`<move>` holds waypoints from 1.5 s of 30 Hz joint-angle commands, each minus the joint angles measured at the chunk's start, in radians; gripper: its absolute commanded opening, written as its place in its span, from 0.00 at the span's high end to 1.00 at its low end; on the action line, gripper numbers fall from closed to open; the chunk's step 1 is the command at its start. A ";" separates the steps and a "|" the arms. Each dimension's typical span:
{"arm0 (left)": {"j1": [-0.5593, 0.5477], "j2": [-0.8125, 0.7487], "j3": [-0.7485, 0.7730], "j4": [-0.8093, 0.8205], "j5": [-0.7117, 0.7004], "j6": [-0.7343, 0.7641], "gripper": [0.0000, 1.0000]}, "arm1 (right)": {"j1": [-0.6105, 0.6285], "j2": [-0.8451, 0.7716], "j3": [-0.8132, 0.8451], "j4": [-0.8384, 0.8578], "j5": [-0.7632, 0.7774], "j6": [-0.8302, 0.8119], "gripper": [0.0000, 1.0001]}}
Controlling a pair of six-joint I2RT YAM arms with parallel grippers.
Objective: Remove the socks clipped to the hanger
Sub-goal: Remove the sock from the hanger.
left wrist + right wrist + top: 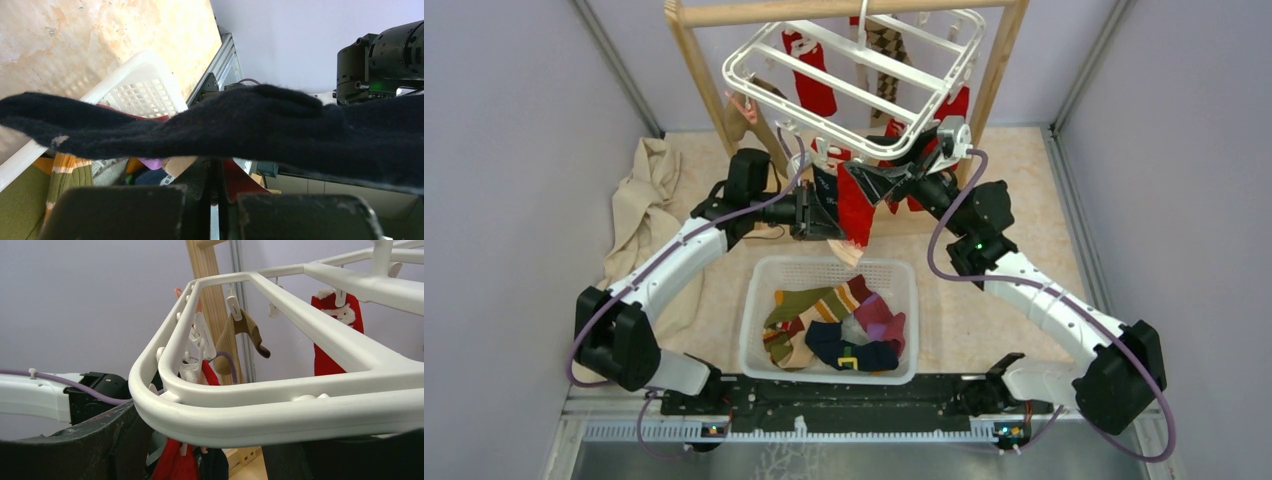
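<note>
Left wrist view: left claw was pressed together on the red sock with the pale end, which was stretched taut above the basket. Looked like a pull off its clip, with the drop spot right below. Right claw sat spread under the hanger's near corner, probably about to squeeze a clip open. Hanger hung tilted from the wooden frame, red socks clipped on.

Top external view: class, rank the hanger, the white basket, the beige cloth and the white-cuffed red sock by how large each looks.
1. hanger, though it hangs raised toward the camera, which flatters it
2. white basket
3. beige cloth
4. white-cuffed red sock
</note>
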 commanded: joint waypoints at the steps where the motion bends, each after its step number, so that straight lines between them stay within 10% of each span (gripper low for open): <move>1: -0.012 0.009 0.036 0.018 0.004 0.014 1.00 | 0.013 -0.025 0.068 0.028 0.038 -0.028 0.30; 18: -0.022 0.017 0.028 0.027 0.005 0.013 1.00 | 0.014 -0.019 0.075 0.065 0.051 -0.007 0.27; 30: -0.031 0.019 0.022 0.031 0.003 0.012 1.00 | 0.014 -0.015 0.084 0.068 0.055 0.001 0.58; 36: -0.033 0.015 0.017 0.034 0.003 0.009 1.00 | 0.014 -0.015 0.087 0.061 0.054 0.009 1.00; 45: -0.036 -0.009 0.013 0.032 0.007 0.002 1.00 | 0.014 -0.013 0.092 0.030 0.051 0.015 1.00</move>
